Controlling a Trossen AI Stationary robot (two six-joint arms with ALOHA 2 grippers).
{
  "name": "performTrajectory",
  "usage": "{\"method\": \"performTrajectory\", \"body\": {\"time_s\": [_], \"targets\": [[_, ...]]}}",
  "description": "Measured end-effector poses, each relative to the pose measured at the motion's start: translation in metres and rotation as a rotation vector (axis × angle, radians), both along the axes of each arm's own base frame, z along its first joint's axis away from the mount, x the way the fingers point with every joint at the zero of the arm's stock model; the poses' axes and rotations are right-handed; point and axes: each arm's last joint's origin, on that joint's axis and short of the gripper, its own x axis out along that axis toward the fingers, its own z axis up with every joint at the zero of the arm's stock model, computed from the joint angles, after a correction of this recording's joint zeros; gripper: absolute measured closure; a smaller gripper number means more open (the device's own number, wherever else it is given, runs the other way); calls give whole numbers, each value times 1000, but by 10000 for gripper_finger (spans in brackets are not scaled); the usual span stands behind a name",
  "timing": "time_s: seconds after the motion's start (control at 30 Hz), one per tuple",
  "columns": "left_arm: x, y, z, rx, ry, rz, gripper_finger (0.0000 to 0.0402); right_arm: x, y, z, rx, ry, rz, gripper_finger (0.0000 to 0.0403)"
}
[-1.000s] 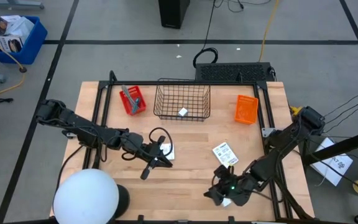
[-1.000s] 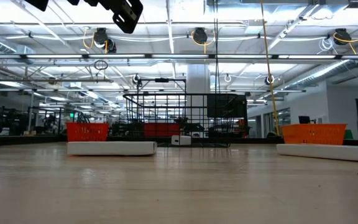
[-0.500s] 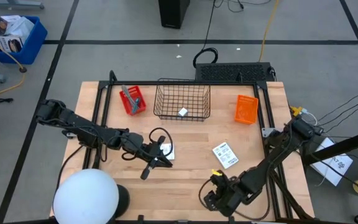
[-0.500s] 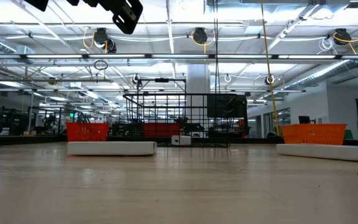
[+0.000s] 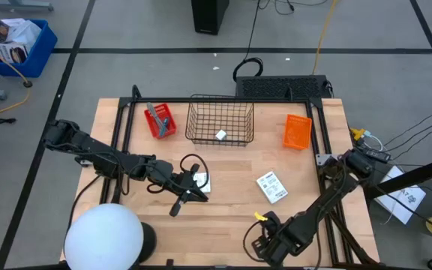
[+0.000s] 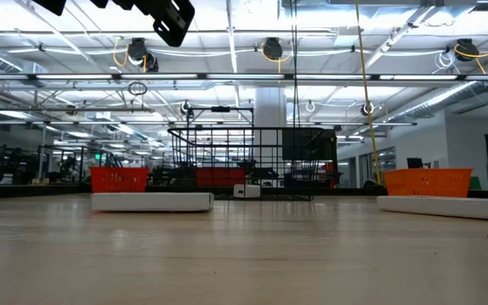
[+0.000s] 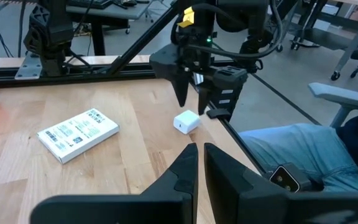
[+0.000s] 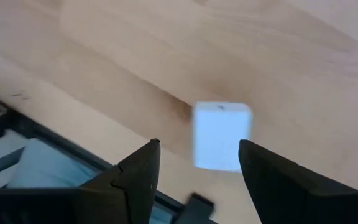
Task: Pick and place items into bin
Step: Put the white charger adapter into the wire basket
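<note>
Broadly, the wooden desk (image 5: 223,225) carries everything, and both dark arms reach in over it from either side. At its far edge stands the black wire bin (image 5: 220,124), with one tiny white cube (image 5: 220,136) already lying inside. A red basket (image 5: 160,121) sits just beside the bin on the left arm's side and holds a grey metal tool (image 5: 154,115); an orange basket (image 5: 298,131) sits on the other side, a little apart.

Near mid-desk the left hand (image 5: 199,193) hovers with its fingers closed together and nothing between them. It sits over a flat white packet (image 5: 200,181), which it partly hides. A second printed white packet (image 5: 271,187) lies flat toward the right arm's side, apart from both hands.

At the near edge the right hand (image 7: 194,104) points down with its fingers partly open, holding nothing. Another white cube (image 7: 186,121) rests on the wood close to the desk's edge; in the right wrist view it shows between the open fingertips (image 8: 151,147), and in the left wrist view it lies just beside and below them.
</note>
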Motion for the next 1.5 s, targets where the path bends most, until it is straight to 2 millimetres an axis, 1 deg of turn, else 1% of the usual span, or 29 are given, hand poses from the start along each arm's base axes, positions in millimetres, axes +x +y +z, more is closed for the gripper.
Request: {"method": "performTrajectory", "body": {"time_s": [0.17, 0.4, 0.67, 0.87, 0.97, 1.17, 1.43, 1.5], "targets": [[0, 0, 0, 2, -1, -1, 371, -7, 4, -1, -10, 15, -18, 193], [0, 0, 0, 1, 0, 0, 371, -4, 7, -14, -42, 36, 2, 193], [0, 0, 0, 1, 0, 0, 371, -8, 3, -15, -91, 71, 11, 193], [0, 0, 0, 1, 0, 0, 371, -6, 3, -16, -111, 31, 11, 193], [0, 0, 0, 1, 1, 0, 371, -5, 4, -20, -123, 39, 12, 193], [0, 0, 0, 1, 2, 0, 371, 0, 11, -37, -85, 68, 39, 193], [0, 0, 0, 0, 6, 0, 371, -1, 11, -36, -91, 76, 21, 193], [0, 0, 0, 0, 6, 0, 371, -1, 10, -39, -96, 85, 16, 193]]}}
